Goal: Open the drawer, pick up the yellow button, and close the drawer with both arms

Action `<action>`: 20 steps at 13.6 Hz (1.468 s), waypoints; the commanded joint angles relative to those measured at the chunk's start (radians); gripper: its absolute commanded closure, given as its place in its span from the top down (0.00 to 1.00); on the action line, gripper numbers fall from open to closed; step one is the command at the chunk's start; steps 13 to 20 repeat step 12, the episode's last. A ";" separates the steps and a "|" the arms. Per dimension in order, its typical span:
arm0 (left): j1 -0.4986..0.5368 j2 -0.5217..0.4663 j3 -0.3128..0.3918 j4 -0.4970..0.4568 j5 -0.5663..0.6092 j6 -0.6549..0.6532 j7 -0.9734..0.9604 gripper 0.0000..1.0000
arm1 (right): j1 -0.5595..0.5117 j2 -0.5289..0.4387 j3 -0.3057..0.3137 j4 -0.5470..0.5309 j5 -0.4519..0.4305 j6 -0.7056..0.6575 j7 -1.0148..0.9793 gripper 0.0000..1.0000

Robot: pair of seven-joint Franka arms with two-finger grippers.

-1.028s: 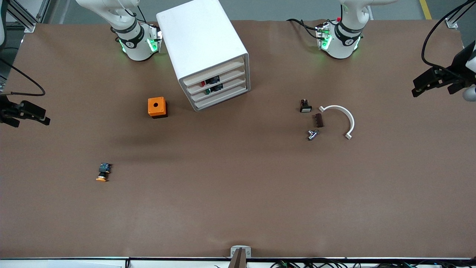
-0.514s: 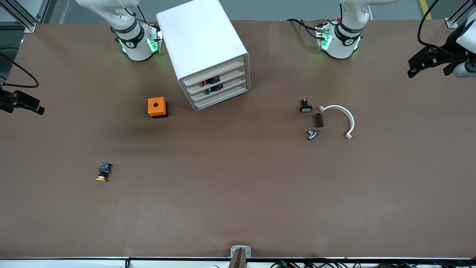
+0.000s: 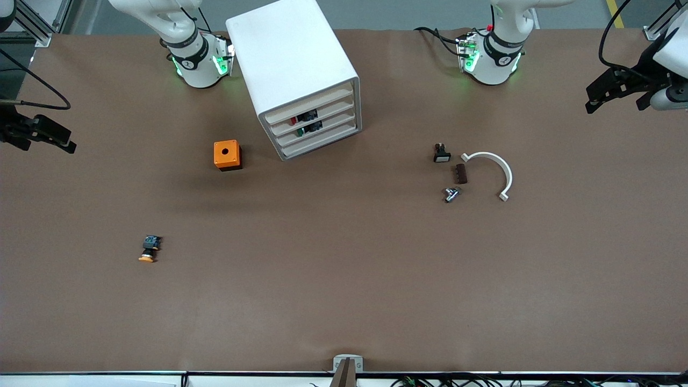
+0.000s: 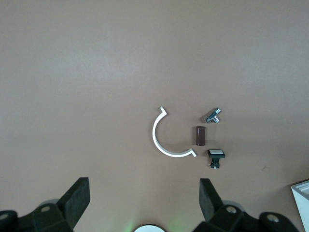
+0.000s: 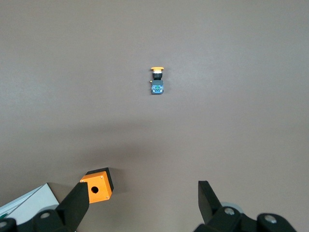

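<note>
The white cabinet (image 3: 293,59) stands between the arms' bases, and its uppermost drawer (image 3: 310,105) is shut. The button (image 3: 149,249), with its orange cap, lies on the brown table nearer the front camera, toward the right arm's end; it also shows in the right wrist view as the button (image 5: 156,79). My right gripper (image 3: 43,144) hangs open and empty over that end's edge, with nothing between the fingers of the right gripper (image 5: 142,195). My left gripper (image 3: 615,103) hangs open and empty over the left arm's end, its jaws wide apart as the left gripper (image 4: 144,193).
An orange cube box (image 3: 227,155) sits beside the cabinet. Toward the left arm's end lie a white curved piece (image 3: 497,164), a black part with a white face (image 3: 441,155), a brown block (image 3: 460,173) and a small metal part (image 3: 450,194).
Both grippers have drifted at the table's ends toward the arms' bases side, still open. The button, the cabinet and the small parts have not moved.
</note>
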 commanded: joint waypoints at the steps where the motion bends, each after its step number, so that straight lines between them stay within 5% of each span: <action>1: -0.011 -0.001 0.009 -0.004 -0.014 0.009 0.013 1.00 | 0.010 -0.016 0.000 -0.004 -0.025 0.006 0.018 1.00; 5: -0.013 0.037 0.009 0.040 -0.001 -0.003 0.016 1.00 | -0.119 0.005 0.147 0.039 -0.035 0.001 0.034 1.00; 20: -0.017 0.057 0.009 0.060 -0.001 -0.008 0.019 1.00 | -0.116 0.010 0.146 0.044 -0.035 0.003 0.033 1.00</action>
